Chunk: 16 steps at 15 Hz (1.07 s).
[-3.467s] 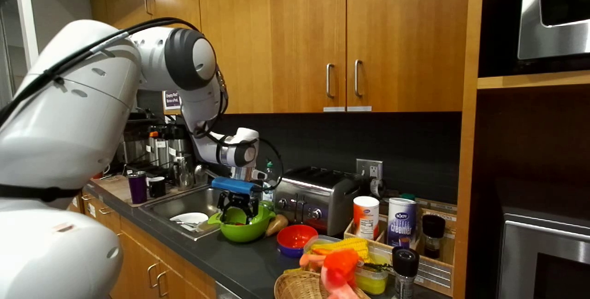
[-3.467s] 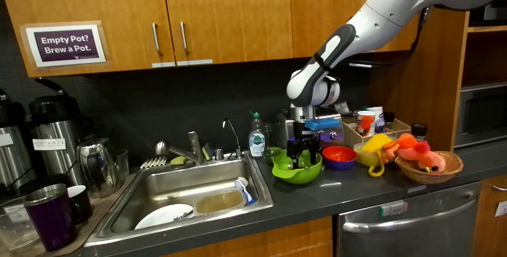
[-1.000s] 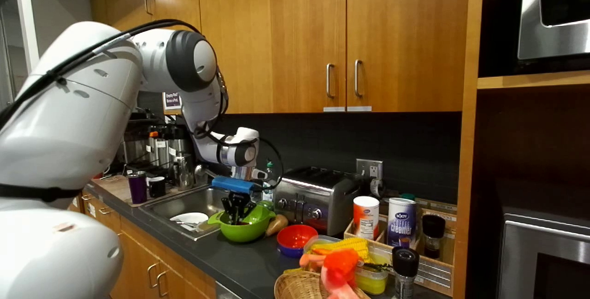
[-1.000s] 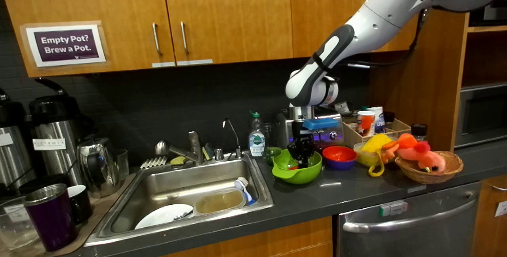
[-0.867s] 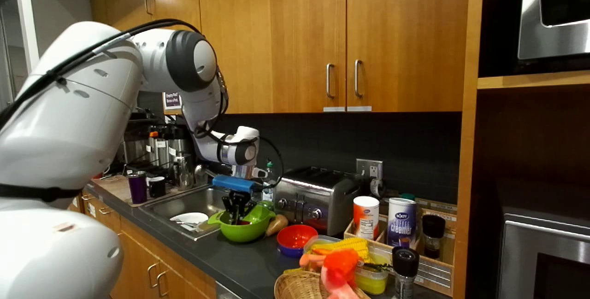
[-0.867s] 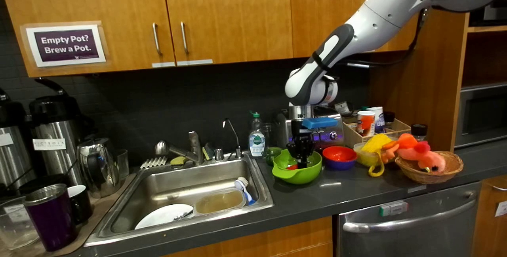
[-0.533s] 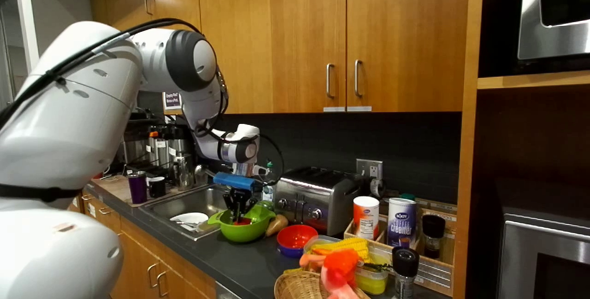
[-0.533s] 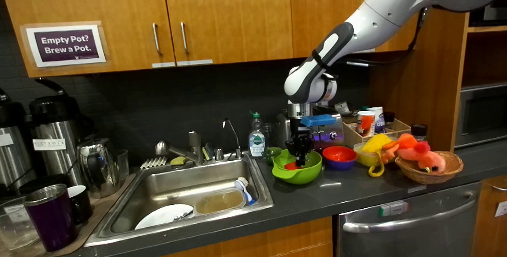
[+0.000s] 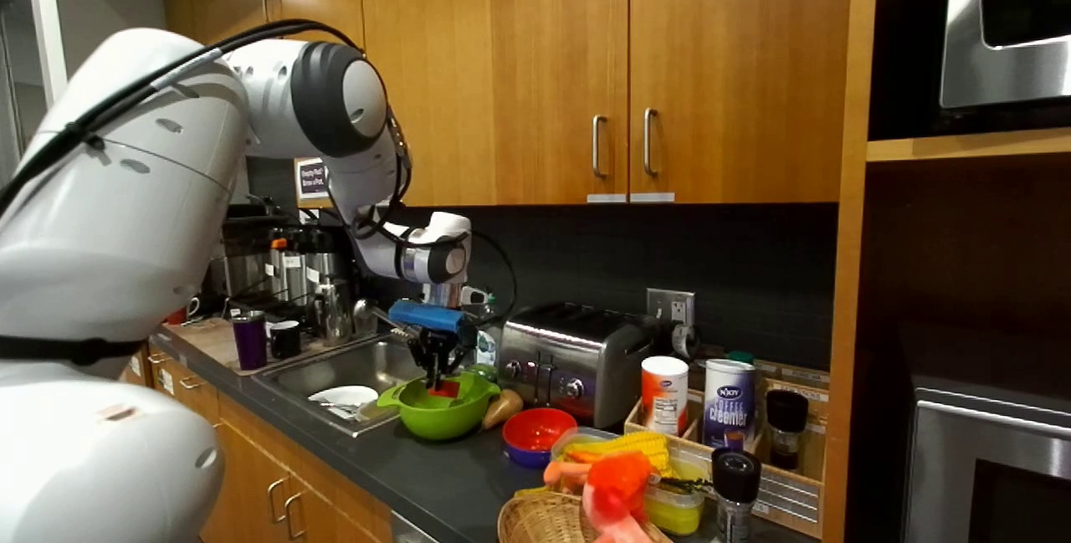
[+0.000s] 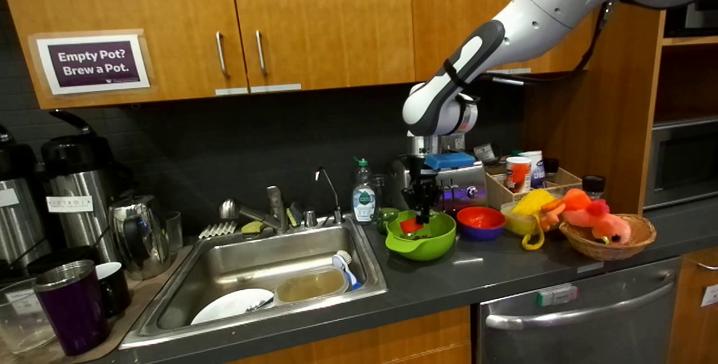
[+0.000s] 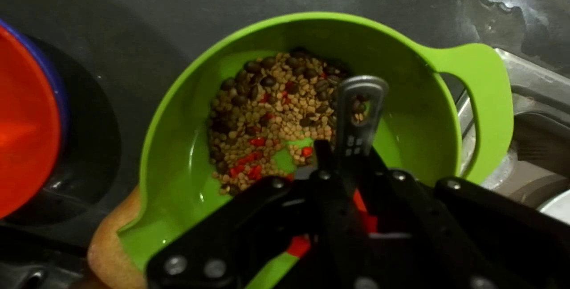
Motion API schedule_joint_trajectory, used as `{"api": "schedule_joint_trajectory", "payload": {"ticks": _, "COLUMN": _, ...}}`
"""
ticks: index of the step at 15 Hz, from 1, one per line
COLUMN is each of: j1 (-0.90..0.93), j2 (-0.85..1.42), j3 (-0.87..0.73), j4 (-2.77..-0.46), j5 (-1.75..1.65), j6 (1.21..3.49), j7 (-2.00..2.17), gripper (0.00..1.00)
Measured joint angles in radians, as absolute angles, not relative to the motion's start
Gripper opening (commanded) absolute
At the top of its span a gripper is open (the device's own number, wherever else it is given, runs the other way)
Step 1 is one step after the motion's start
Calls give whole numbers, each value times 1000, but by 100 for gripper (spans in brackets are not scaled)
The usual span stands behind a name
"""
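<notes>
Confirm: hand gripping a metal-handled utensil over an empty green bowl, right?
Not quite: the green bowl isn't empty. The wrist view shows tan, dark brown and red pieces in it. The hand does grip a metal-handled utensil over it.

A purple tumbler (image 10: 70, 310) stood left of the metal sink (image 10: 252, 253), where a white plate (image 10: 224, 305) lay on the near side. A soap bottle (image 10: 364, 198) stood by the sink's far right corner; farther right, an orange-pink plush toy (image 10: 597, 221) lay in a wicker basket (image 10: 594, 247).
</notes>
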State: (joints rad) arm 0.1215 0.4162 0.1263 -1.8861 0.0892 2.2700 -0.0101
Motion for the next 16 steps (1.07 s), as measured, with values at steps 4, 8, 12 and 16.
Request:
{"api": "schedule_joint_trajectory", "payload": {"ticks": 4, "j1": 120, "j2": 376, "j3": 120, "j4": -1893, "j5": 89, "j6": 2271, "j7": -8, "gripper": 4}}
{"api": "schedule_joint_trajectory", "payload": {"ticks": 8, "j1": 119, "j2": 325, "j3": 110, "j4": -1931, "j5": 89, "j6": 2277, "j7": -3, "gripper": 4}}
{"api": "schedule_joint_trajectory", "payload": {"ticks": 12, "j1": 109, "j2": 267, "j3": 100, "j4": -2005, "j5": 89, "j6": 2312, "j7": 10, "gripper": 4}}
{"api": "schedule_joint_trajectory", "payload": {"ticks": 16, "j1": 91, "j2": 204, "j3": 87, "j4": -2097, "j5": 92, "j6": 2372, "j7": 12, "gripper": 4}}
